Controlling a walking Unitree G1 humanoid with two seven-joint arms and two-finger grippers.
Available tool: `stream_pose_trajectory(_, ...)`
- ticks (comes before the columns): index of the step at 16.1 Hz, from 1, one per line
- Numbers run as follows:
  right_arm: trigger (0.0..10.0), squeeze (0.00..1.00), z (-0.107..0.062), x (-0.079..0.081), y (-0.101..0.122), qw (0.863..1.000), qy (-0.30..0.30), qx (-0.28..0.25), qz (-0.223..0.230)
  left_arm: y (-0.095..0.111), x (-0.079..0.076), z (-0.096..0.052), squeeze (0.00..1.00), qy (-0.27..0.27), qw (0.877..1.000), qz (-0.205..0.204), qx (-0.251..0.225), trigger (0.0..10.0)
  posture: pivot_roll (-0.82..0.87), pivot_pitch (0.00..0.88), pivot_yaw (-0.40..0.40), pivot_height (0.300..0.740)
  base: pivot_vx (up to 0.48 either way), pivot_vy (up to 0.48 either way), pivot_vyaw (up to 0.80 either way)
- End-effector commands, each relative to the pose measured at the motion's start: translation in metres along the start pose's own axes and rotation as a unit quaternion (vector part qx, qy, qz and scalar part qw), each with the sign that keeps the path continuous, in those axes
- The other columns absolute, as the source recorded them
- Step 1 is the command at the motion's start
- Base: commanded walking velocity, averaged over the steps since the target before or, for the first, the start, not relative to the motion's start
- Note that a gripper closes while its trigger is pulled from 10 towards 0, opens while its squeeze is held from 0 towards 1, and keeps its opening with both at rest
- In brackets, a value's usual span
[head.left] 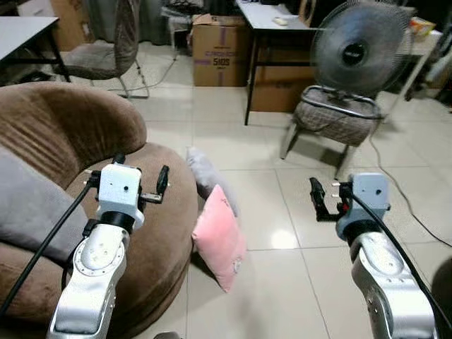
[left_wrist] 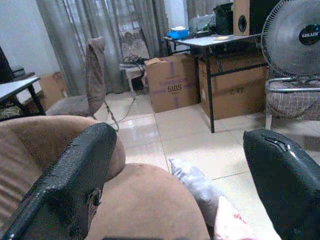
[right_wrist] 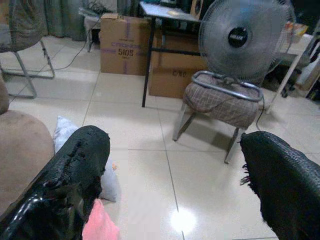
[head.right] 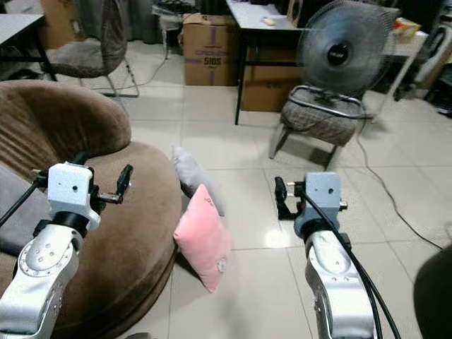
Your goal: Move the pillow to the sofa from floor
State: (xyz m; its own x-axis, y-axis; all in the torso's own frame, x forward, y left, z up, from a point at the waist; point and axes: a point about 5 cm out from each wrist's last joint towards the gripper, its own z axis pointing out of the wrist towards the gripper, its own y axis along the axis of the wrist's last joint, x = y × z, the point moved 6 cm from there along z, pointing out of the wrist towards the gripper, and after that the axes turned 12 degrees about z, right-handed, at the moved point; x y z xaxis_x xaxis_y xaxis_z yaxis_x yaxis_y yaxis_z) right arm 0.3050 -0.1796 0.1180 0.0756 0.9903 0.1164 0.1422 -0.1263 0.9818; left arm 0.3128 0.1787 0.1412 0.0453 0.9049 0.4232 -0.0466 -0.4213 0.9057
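A pink pillow (head.left: 219,241) stands on edge on the tiled floor, leaning against the rounded front of the brown sofa (head.left: 70,134). Just behind it a grey pillow (head.left: 203,174) lies against the sofa too; both also appear in the right wrist view, the pink pillow (right_wrist: 100,225) below the grey pillow (right_wrist: 65,131). My left gripper (head.left: 143,171) is open and held above the sofa's seat, left of the pillows. My right gripper (head.left: 321,198) is open too, raised over the floor to the right of the pink pillow. Nothing is between either pair of fingers.
A grey cushion (head.left: 28,212) lies on the sofa. Ahead on the right, a fan (head.left: 353,49) stands on a padded chair (head.left: 332,116), its cable (head.left: 402,191) trailing over the tiles. Cardboard boxes (head.left: 219,49), a black-legged table (head.left: 272,21) and another chair (head.left: 106,49) stand at the back.
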Motion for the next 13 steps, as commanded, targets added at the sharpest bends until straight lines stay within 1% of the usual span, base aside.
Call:
stream_pose_trajectory(1,10.0,0.0,0.002,0.0,0.002,1.0,0.002,-0.005,-0.002,0.006,0.001,0.004,0.25,0.0,1.0,-0.005,-0.012,10.0,0.02,0.0,-0.033,0.74,0.0,0.0,0.0)
stream_pose_trajectory(5,10.0,0.0,0.001,0.003,-0.003,1.0,0.006,0.0,0.003,0.004,-0.005,0.007,0.25,-0.011,1.0,-0.001,-0.007,10.0,0.02,0.0,-0.027,0.74,0.0,0.0,-0.69)
stream_pose_trajectory(7,10.0,0.0,0.0,0.001,-0.006,1.0,0.01,0.003,0.006,0.003,-0.008,0.008,0.25,-0.017,1.0,0.0,-0.007,10.0,0.01,0.0,-0.024,0.74,0.0,0.0,0.0)
stream_pose_trajectory(13,10.0,0.0,0.003,0.0,-0.005,1.0,0.008,-0.002,0.007,0.003,-0.011,0.012,0.24,-0.024,1.0,-0.001,-0.008,10.0,0.02,0.0,-0.027,0.74,0.0,0.0,0.0)
